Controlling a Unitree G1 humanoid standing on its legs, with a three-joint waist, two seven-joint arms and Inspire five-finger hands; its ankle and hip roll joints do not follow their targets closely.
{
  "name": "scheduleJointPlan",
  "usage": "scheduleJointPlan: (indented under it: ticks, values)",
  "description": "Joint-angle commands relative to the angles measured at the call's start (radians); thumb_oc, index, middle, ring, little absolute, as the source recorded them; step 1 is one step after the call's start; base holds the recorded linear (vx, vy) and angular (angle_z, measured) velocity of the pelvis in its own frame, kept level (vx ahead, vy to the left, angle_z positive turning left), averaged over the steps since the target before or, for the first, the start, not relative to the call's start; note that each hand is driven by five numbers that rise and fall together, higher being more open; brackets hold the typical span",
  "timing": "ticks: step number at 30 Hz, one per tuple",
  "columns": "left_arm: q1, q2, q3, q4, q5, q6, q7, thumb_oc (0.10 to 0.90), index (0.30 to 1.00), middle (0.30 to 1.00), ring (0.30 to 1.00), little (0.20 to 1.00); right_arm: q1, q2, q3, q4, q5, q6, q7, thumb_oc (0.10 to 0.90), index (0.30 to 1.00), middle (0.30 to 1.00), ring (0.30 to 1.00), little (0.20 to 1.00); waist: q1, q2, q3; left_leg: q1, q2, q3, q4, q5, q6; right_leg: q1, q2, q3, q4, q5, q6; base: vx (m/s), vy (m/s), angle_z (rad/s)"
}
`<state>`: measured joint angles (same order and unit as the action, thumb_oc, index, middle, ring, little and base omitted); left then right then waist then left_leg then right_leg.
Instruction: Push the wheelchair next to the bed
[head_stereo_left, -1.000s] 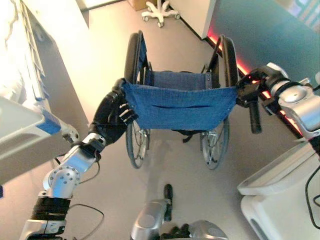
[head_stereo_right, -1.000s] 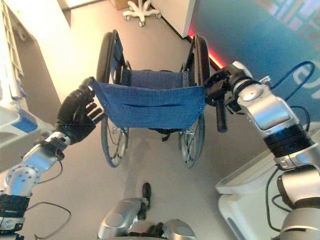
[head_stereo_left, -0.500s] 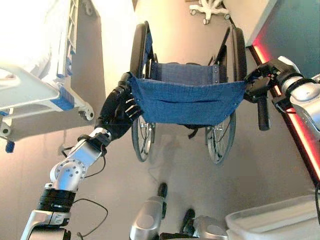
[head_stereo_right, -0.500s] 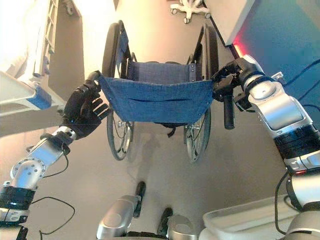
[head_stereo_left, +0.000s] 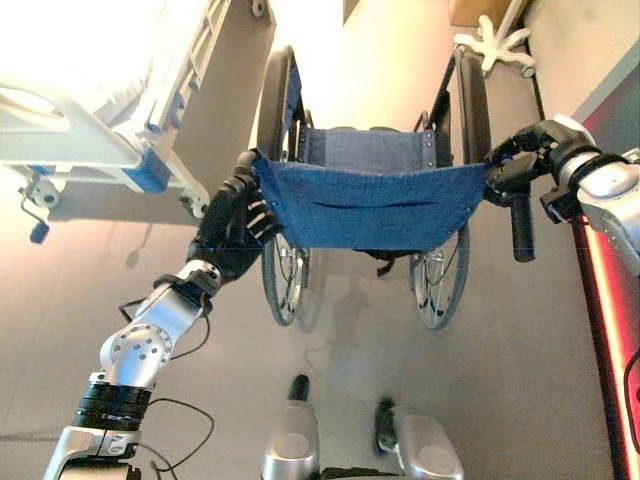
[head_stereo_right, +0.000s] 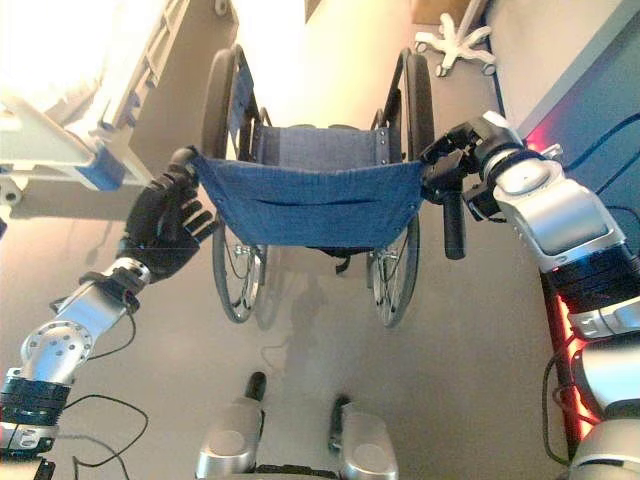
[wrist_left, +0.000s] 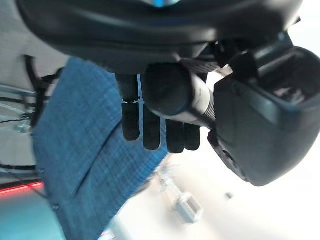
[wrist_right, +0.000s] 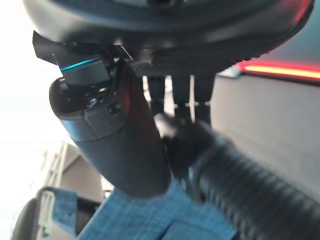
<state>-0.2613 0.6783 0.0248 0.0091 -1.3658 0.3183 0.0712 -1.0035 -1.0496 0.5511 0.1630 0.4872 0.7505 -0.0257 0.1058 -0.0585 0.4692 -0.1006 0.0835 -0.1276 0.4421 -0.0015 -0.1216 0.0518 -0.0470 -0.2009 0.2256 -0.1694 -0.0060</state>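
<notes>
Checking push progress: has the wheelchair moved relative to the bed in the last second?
Yes. The wheelchair has turned left toward the bed, whose foot end now lies beside its left wheel; both the left hand and the right hand grip its handles.

No words, numbers or signs can be read anywhere here. The surfaces in view carry no legible print.

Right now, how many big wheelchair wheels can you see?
2. The left wheel rises beside the seat on the bed's side; the right wheel stands on the opposite side. Any small front casters are hidden.
</notes>
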Motion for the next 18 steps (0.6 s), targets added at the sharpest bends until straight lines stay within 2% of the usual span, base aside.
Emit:
scheduleJointPlan:
  ticks: [1, 2, 4, 6, 7, 11, 12, 15, 18]
  values:
    - [-0.102, 0.046, 0.084, -0.222, -0.086, -0.267, -0.148, 0.400, 0.300, 0.300, 0.300, 0.300, -0.057, 0.170, 0.036, -0.085, 0.056, -0.187, -0.004, 0.400, 0.300, 0.300, 0.300, 0.300, 0.077, -0.059, -0.323, -0.019, -0.090, 0.079, 0.331, -0.004, 0.058, -0.013, 0.003, 0.017, -0.138, 0.135, 0.037, 0.14, -0.168, -0.11]
    - [-0.100, 0.042, 0.087, -0.221, -0.084, -0.268, -0.149, 0.400, 0.300, 0.300, 0.300, 0.300, -0.049, 0.169, 0.032, -0.089, 0.054, -0.190, -0.004, 0.400, 0.300, 0.300, 0.300, 0.300, 0.077, -0.057, -0.321, -0.033, -0.093, 0.082, 0.340, -0.010, 0.062, -0.010, 0.006, 0.011, -0.134, 0.132, 0.034, 0.14, -0.131, -0.12]
    - [-0.108, 0.039, 0.095, -0.199, -0.087, -0.267, -0.164, 0.400, 0.300, 0.300, 0.300, 0.300, -0.041, 0.178, 0.021, -0.098, 0.031, -0.179, -0.002, 0.400, 0.300, 0.300, 0.300, 0.300, 0.077, -0.047, -0.316, -0.041, -0.095, 0.104, 0.279, -0.034, 0.072, 0.003, 0.014, -0.004, -0.128, 0.122, 0.032, 0.15, -0.070, -0.02]
    - [-0.124, 0.035, 0.093, -0.178, -0.096, -0.270, -0.171, 0.400, 0.300, 0.300, 0.300, 0.300, -0.044, 0.209, 0.022, -0.092, -0.007, -0.163, 0.000, 0.400, 0.300, 0.300, 0.300, 0.300, 0.077, -0.024, -0.323, 0.003, -0.080, 0.140, 0.037, -0.038, 0.071, 0.030, 0.034, -0.026, -0.131, 0.094, 0.036, 0.22, -0.001, 0.17]
    - [-0.129, 0.027, 0.086, -0.175, -0.093, -0.268, -0.174, 0.400, 0.300, 0.300, 0.300, 0.300, -0.043, 0.222, 0.023, -0.082, -0.019, -0.160, -0.008, 0.400, 0.300, 0.300, 0.300, 0.300, 0.073, -0.013, -0.330, 0.030, -0.058, 0.176, -0.087, -0.012, 0.059, 0.050, 0.041, -0.050, -0.141, 0.081, 0.036, 0.19, 0.032, 0.18]
    - [-0.128, 0.009, 0.069, -0.175, -0.079, -0.264, -0.177, 0.400, 0.300, 0.300, 0.300, 0.300, -0.040, 0.229, 0.021, -0.065, -0.024, -0.153, -0.016, 0.400, 0.300, 0.300, 0.300, 0.300, 0.081, 0.004, -0.340, 0.023, -0.061, 0.171, -0.258, 0.057, 0.030, 0.088, 0.045, -0.076, -0.172, 0.071, 0.042, 0.17, 0.051, 0.40]
    - [-0.120, 0.002, 0.066, -0.177, -0.072, -0.269, -0.180, 0.400, 0.300, 0.300, 0.300, 0.300, -0.041, 0.227, 0.027, -0.061, -0.017, -0.151, -0.016, 0.400, 0.300, 0.300, 0.300, 0.300, 0.090, 0.012, -0.345, 0.006, -0.056, 0.160, -0.326, 0.108, 0.015, 0.113, 0.050, -0.083, -0.195, 0.066, 0.042, 0.23, 0.079, 0.25]
    - [-0.099, -0.005, 0.085, -0.181, -0.065, -0.266, -0.188, 0.400, 0.300, 0.300, 0.300, 0.300, -0.043, 0.225, 0.031, -0.055, -0.015, -0.152, 0.002, 0.400, 0.300, 0.300, 0.300, 0.300, 0.106, 0.020, -0.353, -0.016, -0.052, 0.131, -0.394, 0.169, 0.001, 0.142, 0.053, -0.079, -0.222, 0.061, 0.039, 0.23, 0.091, 0.00]
    - [-0.083, -0.009, 0.108, -0.189, -0.060, -0.252, -0.187, 0.400, 0.300, 0.300, 0.300, 0.300, -0.036, 0.218, 0.028, -0.060, -0.009, -0.148, 0.009, 0.400, 0.300, 0.300, 0.300, 0.300, 0.113, 0.023, -0.362, -0.030, -0.047, 0.124, -0.389, 0.183, -0.002, 0.156, 0.050, -0.078, -0.218, 0.047, 0.037, 0.25, 0.125, -0.19]
